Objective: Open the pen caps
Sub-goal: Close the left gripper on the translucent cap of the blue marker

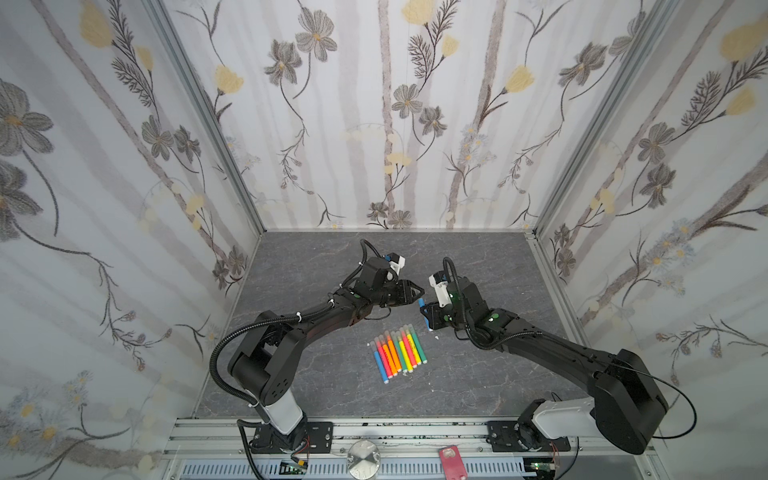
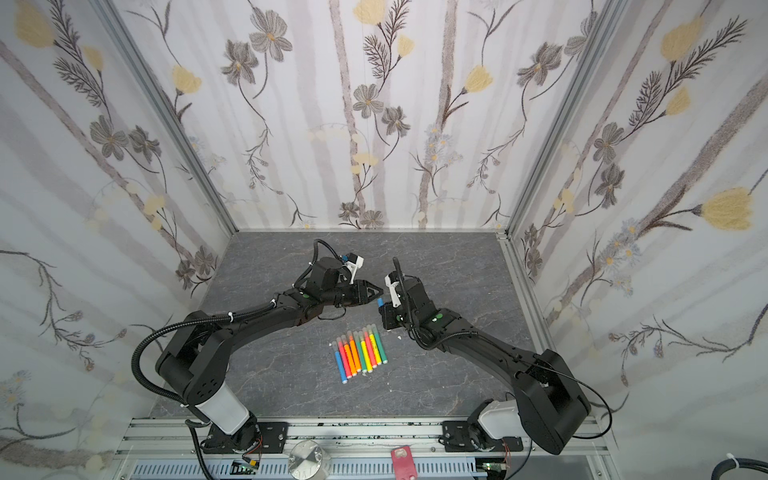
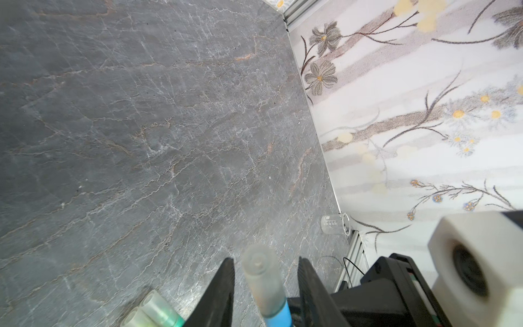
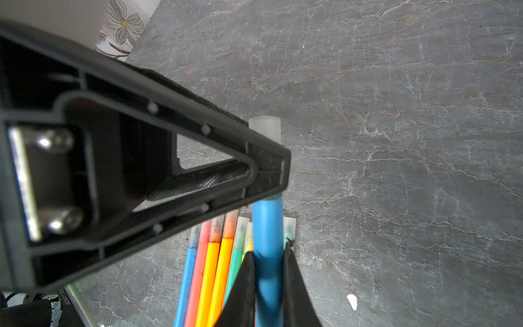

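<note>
**Left jaws stand around the cap, right jaws clamp the blue pen**

The right gripper [image 4: 268, 252] holds a thin marker pen with a bright blue barrel [image 4: 267, 223] above the grey, marble-patterned table [image 1: 316, 266], near its middle. Its two black fingers [image 4: 243, 283] press on the barrel from both sides, so these jaws are clamped on the blue pen. The capped end of the pen points toward the left gripper [image 3: 266, 259].

The translucent, greyish-white plastic cap [image 3: 259, 271] sits on the end of the blue pen. In the left wrist view it lies between the two black fingers [image 3: 223, 288] of the left gripper, and a narrow strip of table shows on each side of it. These jaws are apart, a little wider than the cap, and do not touch it.

A row of pens [image 1: 399, 353] in blue, pink, orange, green and yellow lies on the table nearer to the arm bases, side by side, with their caps on. A small white scrap [image 4: 352, 301] lies beside the row.
</note>
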Robot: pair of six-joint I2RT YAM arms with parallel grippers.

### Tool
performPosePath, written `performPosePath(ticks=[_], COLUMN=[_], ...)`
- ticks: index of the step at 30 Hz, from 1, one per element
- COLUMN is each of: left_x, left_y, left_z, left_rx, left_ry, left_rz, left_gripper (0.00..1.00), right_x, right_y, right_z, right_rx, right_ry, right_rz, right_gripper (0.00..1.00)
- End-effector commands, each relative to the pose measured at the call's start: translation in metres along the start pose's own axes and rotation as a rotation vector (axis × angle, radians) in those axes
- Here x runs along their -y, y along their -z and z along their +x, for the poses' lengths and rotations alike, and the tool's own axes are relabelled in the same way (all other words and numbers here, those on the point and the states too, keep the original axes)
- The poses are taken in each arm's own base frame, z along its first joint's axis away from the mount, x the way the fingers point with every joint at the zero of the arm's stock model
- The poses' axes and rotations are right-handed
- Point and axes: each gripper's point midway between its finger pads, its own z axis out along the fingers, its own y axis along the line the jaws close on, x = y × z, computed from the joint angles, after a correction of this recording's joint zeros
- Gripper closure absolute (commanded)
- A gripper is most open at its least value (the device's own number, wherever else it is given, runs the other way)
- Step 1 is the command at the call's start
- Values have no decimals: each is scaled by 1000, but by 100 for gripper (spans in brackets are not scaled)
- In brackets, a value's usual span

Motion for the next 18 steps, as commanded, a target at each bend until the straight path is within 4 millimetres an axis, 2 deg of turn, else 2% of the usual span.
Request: performPosePath(ticks=[1, 6, 14, 18], left_x=[14, 14, 14, 14], left_y=[0, -1, -2, -2], left_z=[-11, -12, -9, -10], left_rx=[35, 35, 31, 32], left_ry=[-4, 4, 12, 14], left_rz=[50, 54, 64, 67], left_gripper=[66, 71, 71, 76], right_x=[-6, -7, -8, -7], right_y=[-1, -1, 0, -3], right_z=[-11, -14, -19, -17], right_rx=[40, 51, 81, 76], right_ry=[-1, -2, -16, -20], right_rz=[-25, -28, -30, -32], right_gripper=[92, 92, 92, 92])
